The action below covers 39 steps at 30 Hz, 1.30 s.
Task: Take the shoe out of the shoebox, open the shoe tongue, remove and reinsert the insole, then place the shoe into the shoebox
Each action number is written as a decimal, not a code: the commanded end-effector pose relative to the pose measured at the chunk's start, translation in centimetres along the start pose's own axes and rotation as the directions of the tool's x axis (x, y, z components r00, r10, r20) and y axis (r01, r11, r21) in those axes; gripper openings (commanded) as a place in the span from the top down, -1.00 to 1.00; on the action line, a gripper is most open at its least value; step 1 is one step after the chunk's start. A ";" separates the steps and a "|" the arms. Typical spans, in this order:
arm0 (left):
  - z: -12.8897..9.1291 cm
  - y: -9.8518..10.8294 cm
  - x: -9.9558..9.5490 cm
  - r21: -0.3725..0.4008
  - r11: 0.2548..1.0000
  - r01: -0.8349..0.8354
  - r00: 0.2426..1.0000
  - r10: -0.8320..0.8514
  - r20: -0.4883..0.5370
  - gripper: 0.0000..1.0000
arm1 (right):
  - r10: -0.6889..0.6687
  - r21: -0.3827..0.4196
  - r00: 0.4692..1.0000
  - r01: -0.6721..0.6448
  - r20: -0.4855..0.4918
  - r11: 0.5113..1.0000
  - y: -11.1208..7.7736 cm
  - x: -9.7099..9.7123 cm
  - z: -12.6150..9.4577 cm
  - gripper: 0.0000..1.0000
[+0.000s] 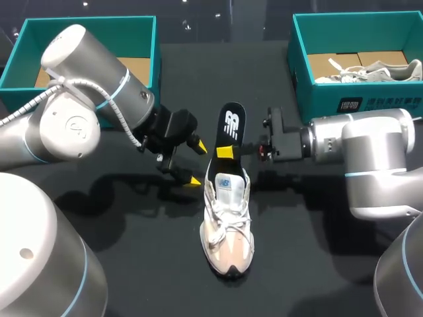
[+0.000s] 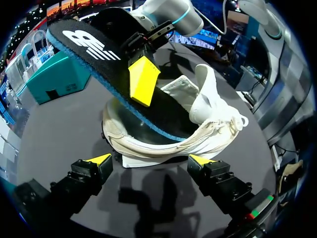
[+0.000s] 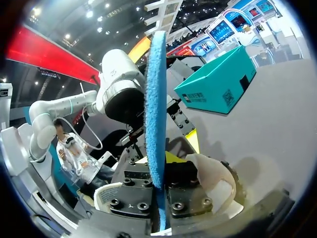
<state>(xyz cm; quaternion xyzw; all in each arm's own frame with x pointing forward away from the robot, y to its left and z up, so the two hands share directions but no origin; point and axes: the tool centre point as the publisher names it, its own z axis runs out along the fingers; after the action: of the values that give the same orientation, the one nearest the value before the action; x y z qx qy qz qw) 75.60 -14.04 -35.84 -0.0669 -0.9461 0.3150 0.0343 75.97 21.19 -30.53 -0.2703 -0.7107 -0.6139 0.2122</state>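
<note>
Mid-table on the black tabletop (image 1: pixel 317 251) sits the pale beige mesh sneaker (image 1: pixel 227 228), upright on its sole. The toe points toward me and the heel points away. It is out of both boxes.

- The white tongue (image 2: pixel 204 96) is lifted clear of the opening, as I see it in the left wrist view.
- The black foam insole (image 1: pixel 231 125), with a white logo on top and a blue underside, has its lower end inside the sneaker's opening. The rest slants up and out past the heel.
- My right gripper (image 1: pixel 226 152) comes in from the right and is clenched on the insole part-way along. In the right wrist view the insole (image 3: pixel 156 99) runs edge-on between its fingers (image 3: pixel 190 201), touched from both sides.
- My left gripper (image 1: pixel 195 162) is just beside the sneaker's heel, on its left, with jaws spread wide and grasping nothing. In its own wrist view both yellow tips flank the sneaker (image 2: pixel 163 136) without touching it, and the left gripper (image 2: pixel 149 161) hangs above the tabletop.
- The left teal cardboard shoebox (image 1: pixel 86 30) is at the far left corner, and I see a brown base inside.
- The right teal cardboard shoebox (image 1: pixel 310 86) is at the far right corner, with a second pale sneaker (image 1: pixel 380 71) lying in it.
</note>
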 end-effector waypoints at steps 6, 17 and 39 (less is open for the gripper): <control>0.1 0.0 0.0 -0.003 1.000 0.000 1.000 0.000 0.001 -1.00 | 0.085 0.047 0.996 -0.084 -0.015 0.995 -3.4 -0.4 1.0 1.00; 0.1 0.0 0.0 -0.003 1.000 0.000 1.000 0.000 0.001 -1.00 | 0.049 0.054 0.999 -0.049 0.008 0.997 -3.5 1.2 1.2 0.57; 0.1 0.0 0.0 -0.003 1.000 0.000 1.000 0.000 0.001 -1.00 | 0.014 0.051 0.998 -0.017 0.060 0.999 -0.5 -0.7 -0.8 0.90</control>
<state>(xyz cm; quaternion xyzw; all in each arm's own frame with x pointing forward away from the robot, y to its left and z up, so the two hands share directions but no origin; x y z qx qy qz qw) 75.60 -14.04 -35.84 -0.0669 -0.9461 0.3150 0.0343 76.04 20.01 -30.84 -0.2897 -0.7292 -0.5871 0.1992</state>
